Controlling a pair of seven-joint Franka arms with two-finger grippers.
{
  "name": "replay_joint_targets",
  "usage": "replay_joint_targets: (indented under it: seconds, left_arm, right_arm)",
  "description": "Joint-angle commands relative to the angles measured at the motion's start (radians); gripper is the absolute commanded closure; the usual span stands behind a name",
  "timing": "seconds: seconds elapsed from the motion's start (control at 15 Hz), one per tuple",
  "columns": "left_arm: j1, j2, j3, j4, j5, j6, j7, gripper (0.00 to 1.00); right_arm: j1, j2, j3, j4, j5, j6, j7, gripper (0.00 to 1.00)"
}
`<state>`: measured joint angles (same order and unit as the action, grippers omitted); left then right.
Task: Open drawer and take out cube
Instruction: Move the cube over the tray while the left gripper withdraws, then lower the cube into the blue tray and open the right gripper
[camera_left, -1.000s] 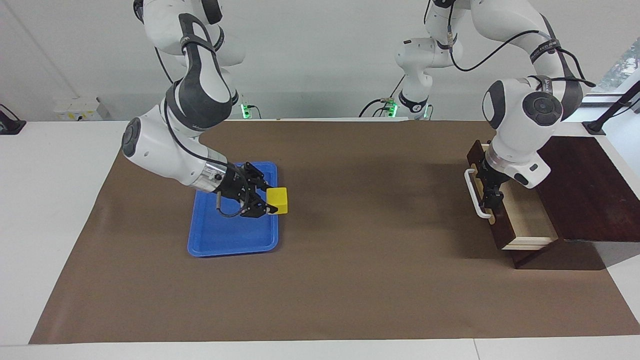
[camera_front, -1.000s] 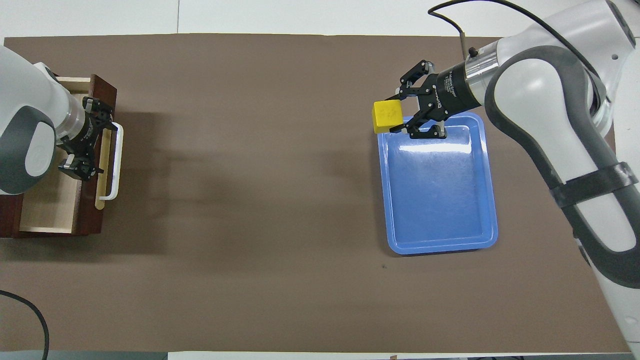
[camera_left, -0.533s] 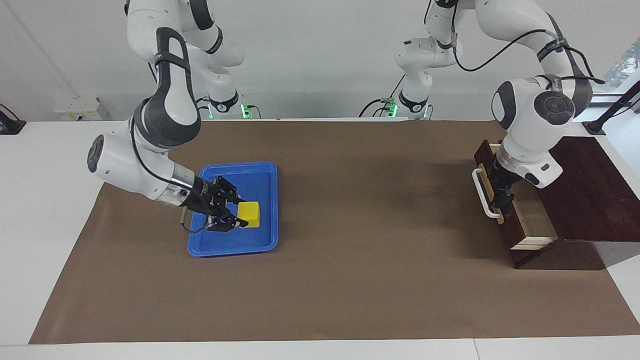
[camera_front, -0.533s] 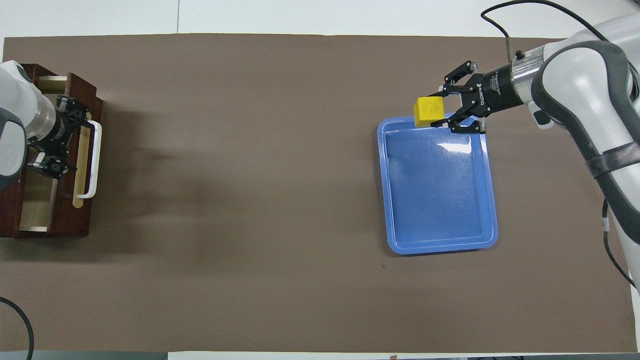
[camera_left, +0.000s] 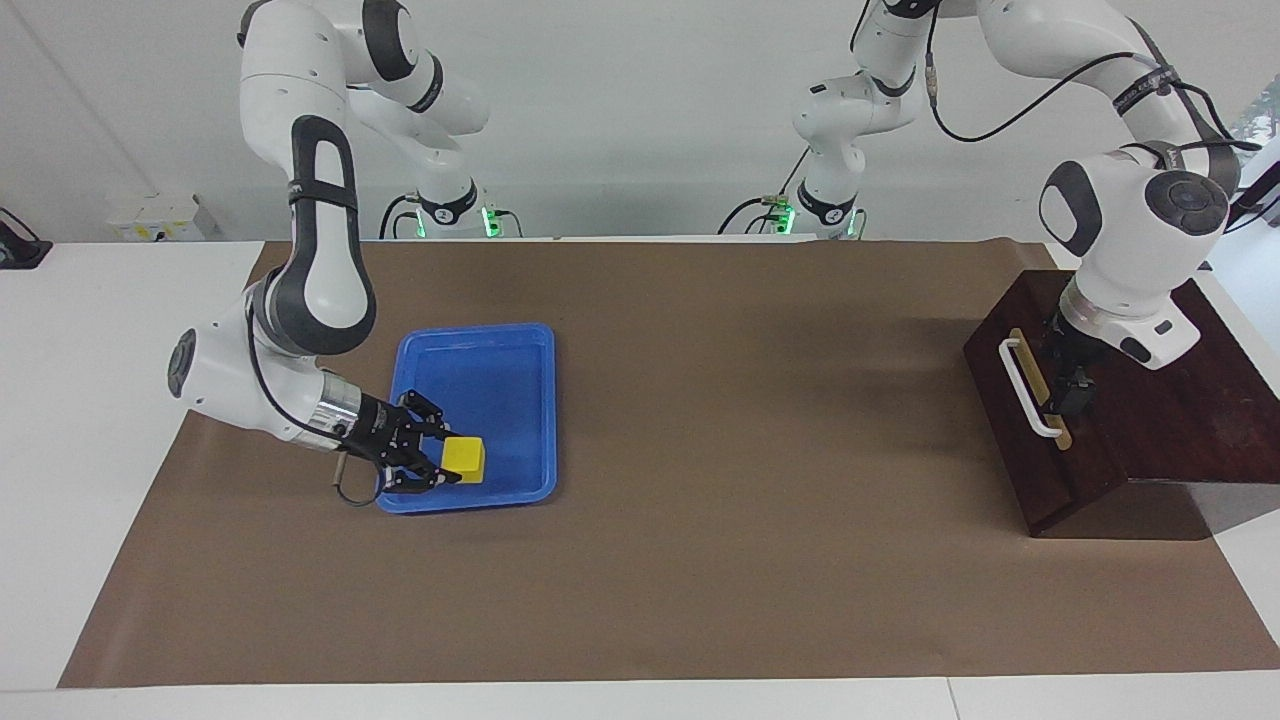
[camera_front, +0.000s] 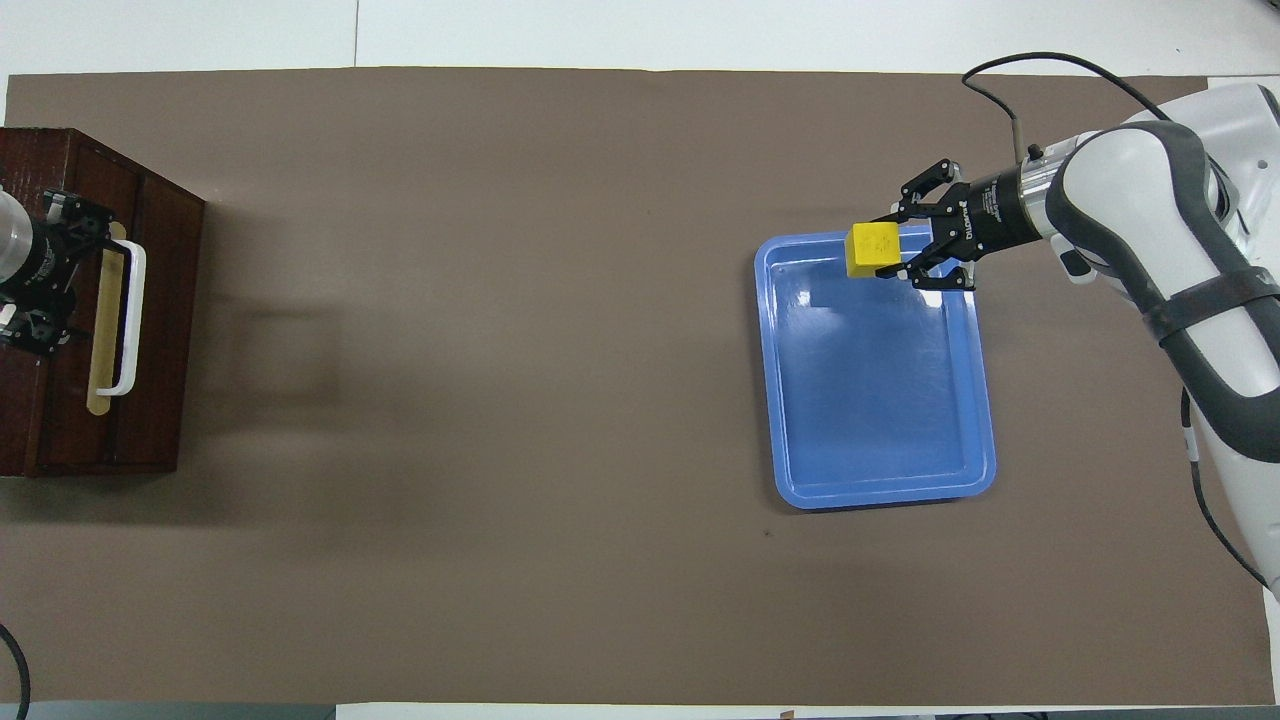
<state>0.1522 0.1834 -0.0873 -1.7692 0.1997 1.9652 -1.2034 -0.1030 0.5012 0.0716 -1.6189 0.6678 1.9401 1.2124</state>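
Since a second ago, the drawer (camera_left: 1040, 400) has slid fully shut in its sloped wooden box (camera_left: 1180, 400), the left gripper (camera_left: 1068, 395) at its white handle (camera_left: 1028, 388), fingers spread. Meanwhile the right gripper (camera_left: 440, 466), pinching the yellow cube (camera_left: 464, 459), has come down over the blue tray (camera_left: 520, 350), at the end farthest from the robots.

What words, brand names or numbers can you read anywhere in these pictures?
White lettering on the right gripper wrist: too small to read.
Faint mark on the cube top: unreadable.
Blue tray, drawer, left gripper: no text visible.
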Motion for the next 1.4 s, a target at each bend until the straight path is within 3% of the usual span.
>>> replay_joint_targets:
  seconds: [0.0, 0.33, 0.67, 1.0, 1.33]
  left_arm:
    - [-0.020, -0.028, -0.008, -0.003, 0.015, 0.020, 0.015, 0.00]
    - [-0.078, -0.099, -0.014, 0.040, -0.109, -0.038, 0.031, 0.00]
    - [-0.222, -0.153, -0.025, 0.042, -0.109, -0.091, 0.106, 0.00]
    - [-0.324, -0.200, -0.032, 0.042, -0.153, -0.212, 0.423, 0.00]
    - [-0.352, -0.239, -0.031, 0.030, -0.184, -0.304, 0.815, 0.00]
  right_arm:
    - [-0.012, -0.033, -0.013, -0.065, -0.011, 0.016, -0.043, 1.00]
    - [-0.018, -0.039, -0.039, -0.104, -0.011, 0.017, -0.129, 1.00]
    - [-0.030, -0.041, -0.039, -0.113, -0.011, 0.010, -0.143, 1.00]
    - [-0.030, -0.078, -0.038, -0.180, 0.000, -0.073, -0.146, 1.00]
    - [-0.030, -0.162, -0.038, -0.308, 0.010, -0.067, -0.185, 1.00]
